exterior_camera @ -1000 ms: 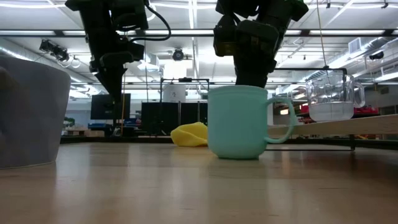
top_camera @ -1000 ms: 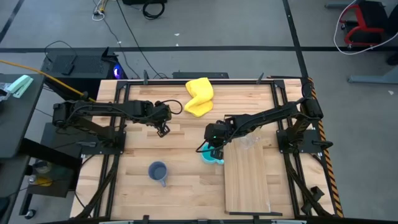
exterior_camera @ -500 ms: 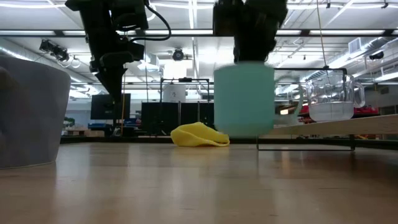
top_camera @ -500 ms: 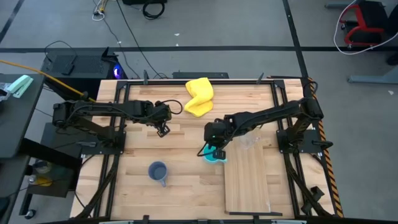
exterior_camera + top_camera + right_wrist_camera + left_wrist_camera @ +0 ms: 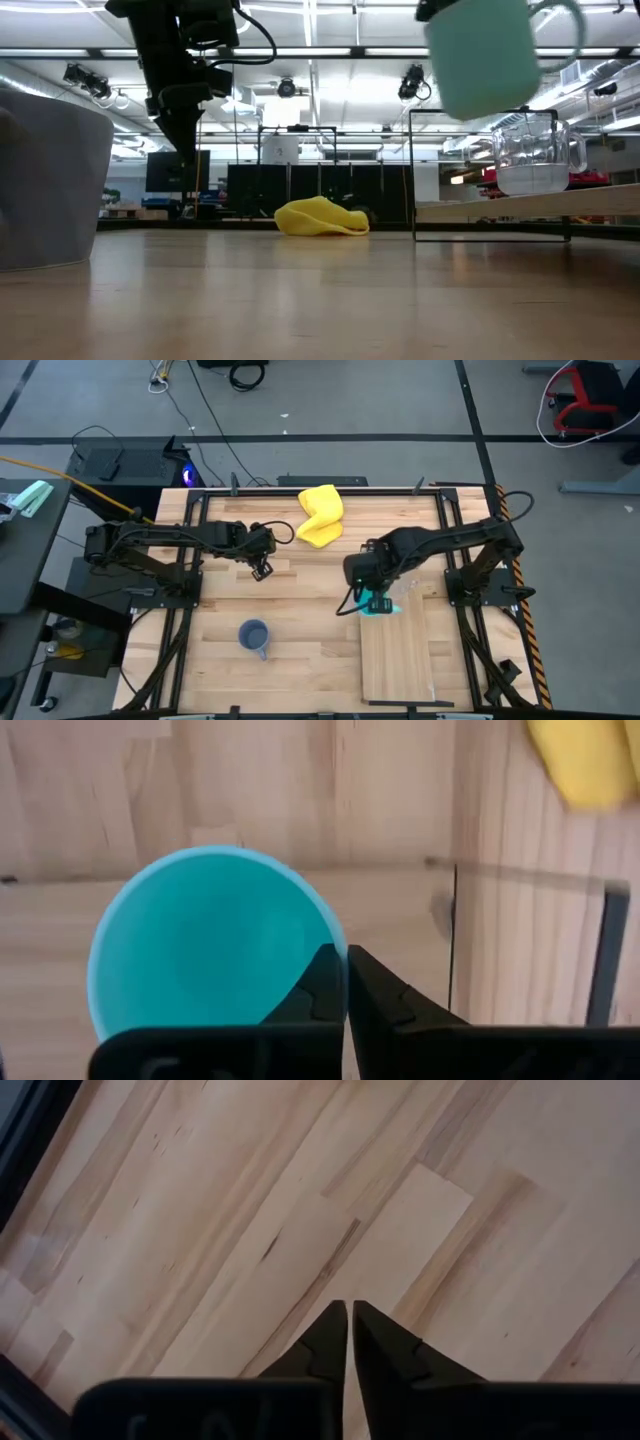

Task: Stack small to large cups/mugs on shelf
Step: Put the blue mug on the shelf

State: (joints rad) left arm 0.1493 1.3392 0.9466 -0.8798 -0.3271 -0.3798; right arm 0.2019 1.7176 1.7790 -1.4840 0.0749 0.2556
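The plank tabletop sits in a hall with ceiling strip lights, and carries a yellow cloth near its far edge and the grey-blue mug on open wood toward the near-left. The right gripper pinches the rim of the cyan mug, held in the air above the far end of the shelf, near the clear glass standing by the black wire frame. The left gripper, fingers pressed together, hangs over bare planks on the left, well apart from everything

Two dark jointed arms, black looping cables, tapered black tool fingers
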